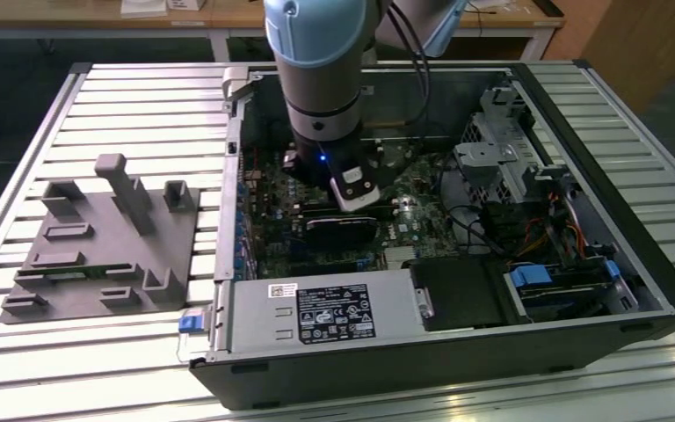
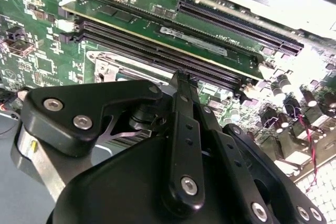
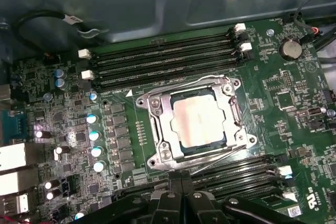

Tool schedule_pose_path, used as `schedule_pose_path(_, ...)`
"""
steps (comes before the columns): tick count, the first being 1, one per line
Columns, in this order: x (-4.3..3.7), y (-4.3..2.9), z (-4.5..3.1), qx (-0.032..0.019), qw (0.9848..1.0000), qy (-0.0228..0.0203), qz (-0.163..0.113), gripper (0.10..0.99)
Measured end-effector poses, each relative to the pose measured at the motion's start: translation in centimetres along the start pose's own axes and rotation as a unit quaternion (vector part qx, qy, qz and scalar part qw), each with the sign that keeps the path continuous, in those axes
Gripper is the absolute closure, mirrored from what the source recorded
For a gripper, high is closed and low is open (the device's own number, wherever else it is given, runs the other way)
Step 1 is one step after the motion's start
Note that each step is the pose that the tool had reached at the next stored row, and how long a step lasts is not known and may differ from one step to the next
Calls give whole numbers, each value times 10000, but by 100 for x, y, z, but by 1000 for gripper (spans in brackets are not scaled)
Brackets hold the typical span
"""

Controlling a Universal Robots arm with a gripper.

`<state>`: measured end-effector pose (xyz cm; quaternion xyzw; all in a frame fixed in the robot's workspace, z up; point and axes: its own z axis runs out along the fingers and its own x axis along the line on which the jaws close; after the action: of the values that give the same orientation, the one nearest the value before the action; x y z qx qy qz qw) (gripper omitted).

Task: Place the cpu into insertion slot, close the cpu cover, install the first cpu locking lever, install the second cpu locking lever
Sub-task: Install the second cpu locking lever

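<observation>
Arm: reaches straight down into the open case (image 1: 619, 290), which lies on its side on the slatted desk (image 1: 138, 97), so the board (image 3: 294, 98) faces up for work from above.
Gripper (image 3: 181, 184): hangs low over the board, just beside the socket's near edge in the first wrist view; its fingers (image 2: 181, 85) meet in a thin line.
Jaws: closed, nothing visible between them.
Cpu (image 3: 199, 120): lies flat in the slot (image 3: 195, 120), pale top showing.
Cover (image 3: 229, 109): down flat around the chip, framing it through its window.
Levers: thin wire bars run along the socket's sides (image 3: 223, 153); I cannot tell whether they are latched.
Memory slots (image 3: 163, 59): long and dark, on both sides of the socket, untouched.
Grey fixture (image 1: 103, 242): on the desk outside the case, well apart from the work.
</observation>
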<state>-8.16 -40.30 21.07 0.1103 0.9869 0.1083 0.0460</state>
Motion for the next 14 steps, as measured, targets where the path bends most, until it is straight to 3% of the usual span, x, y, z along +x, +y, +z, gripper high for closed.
schedule_pose_path(7, 57, -49, 36, -290, 9996, 71, -11, 980)
schedule_pose_path(10, 77, -70, 59, -378, 9992, 96, -25, 980)
schedule_pose_path(14, 97, -100, 96, -455, 9989, 118, -40, 980)
